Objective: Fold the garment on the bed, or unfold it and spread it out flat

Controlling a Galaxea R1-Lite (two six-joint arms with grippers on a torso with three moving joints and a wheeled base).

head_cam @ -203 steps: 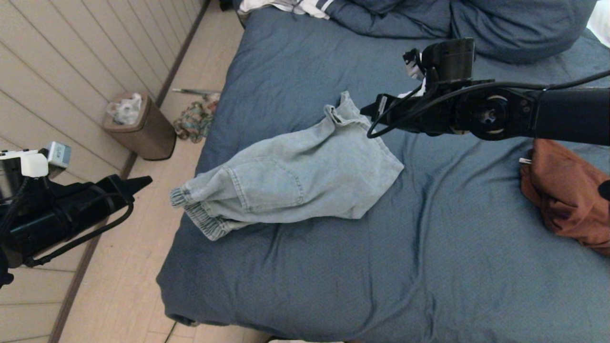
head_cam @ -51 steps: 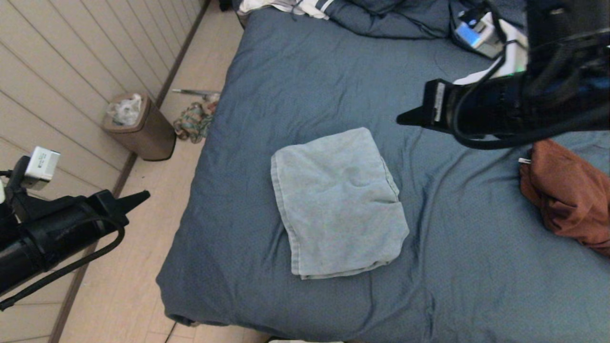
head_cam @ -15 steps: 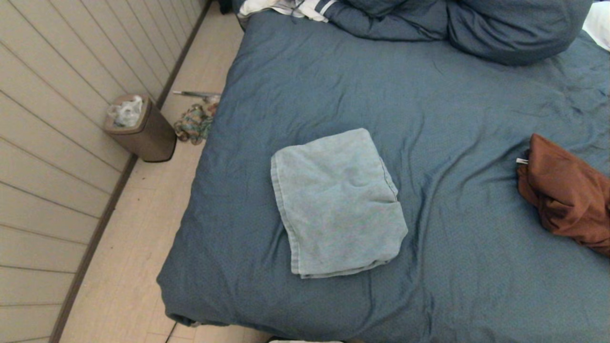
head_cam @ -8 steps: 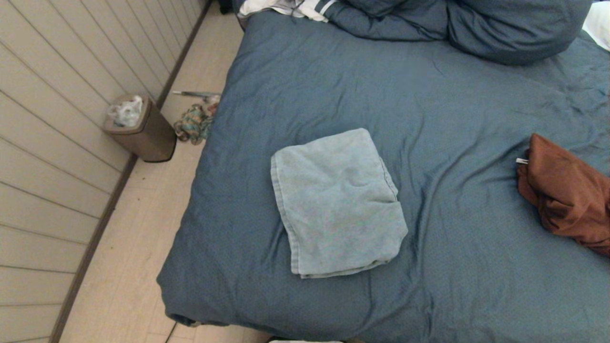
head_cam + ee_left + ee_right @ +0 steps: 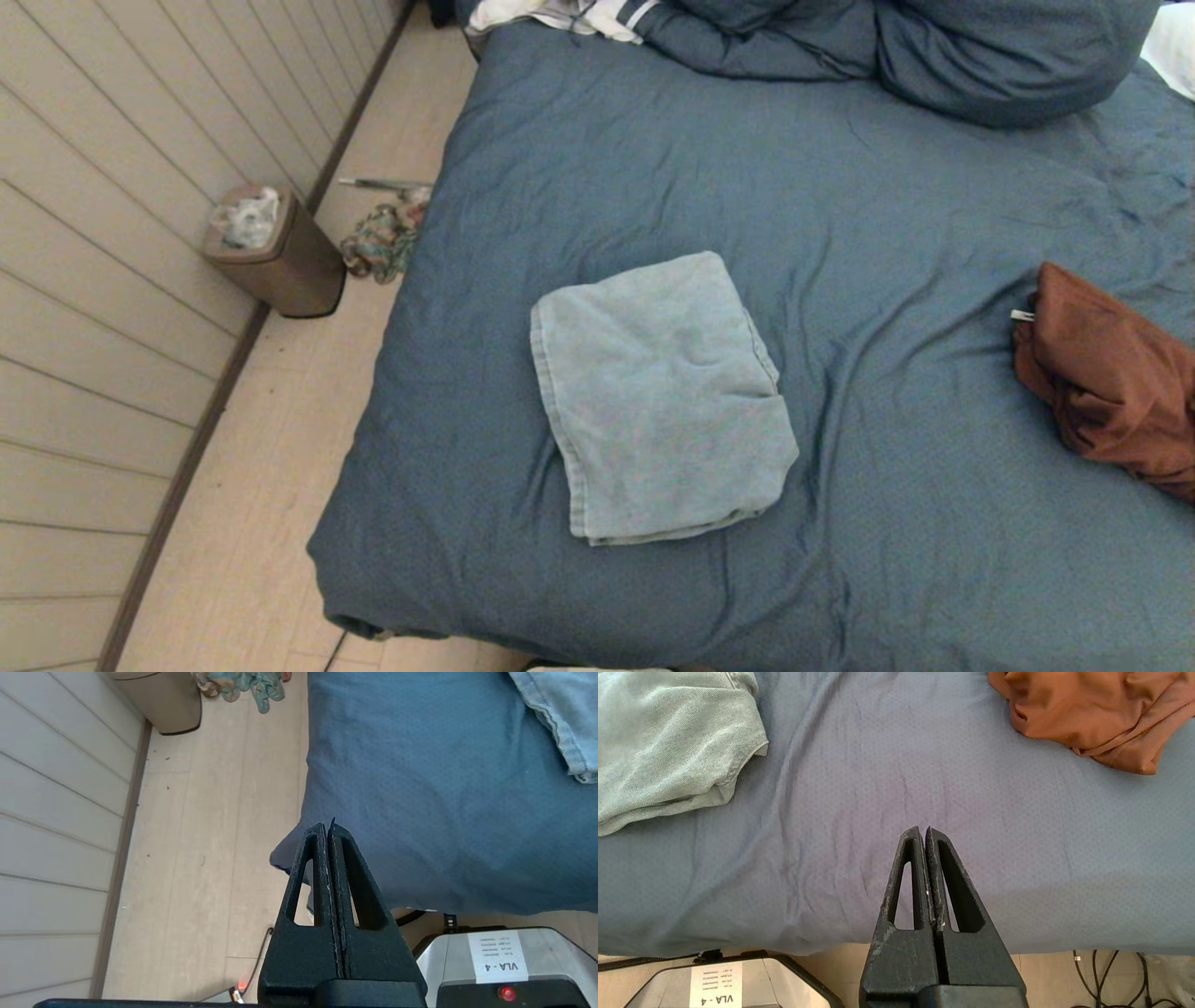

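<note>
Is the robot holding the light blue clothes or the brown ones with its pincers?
Neither. The left pincer and right pincer are both shut on nothing, away from both garments.

Black, scuffed triangular-fingered left tool [image 5: 329, 828] and right tool [image 5: 923, 833]; grey base [image 5: 495, 961] labelled, seemingly, "VLA-4".

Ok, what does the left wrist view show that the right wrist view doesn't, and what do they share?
Only the left wrist view shows the shut left gripper, parked low off the bed's near corner, plus the wood floor, the paneled wall, the tan trash bin and a patterned cloth heap on the floor.

Only the right wrist view shows the shut right gripper, parked at the bed's near edge, and the crumpled rust-orange garment.

Both show the blue bed and part of the folded light denim garment.
</note>
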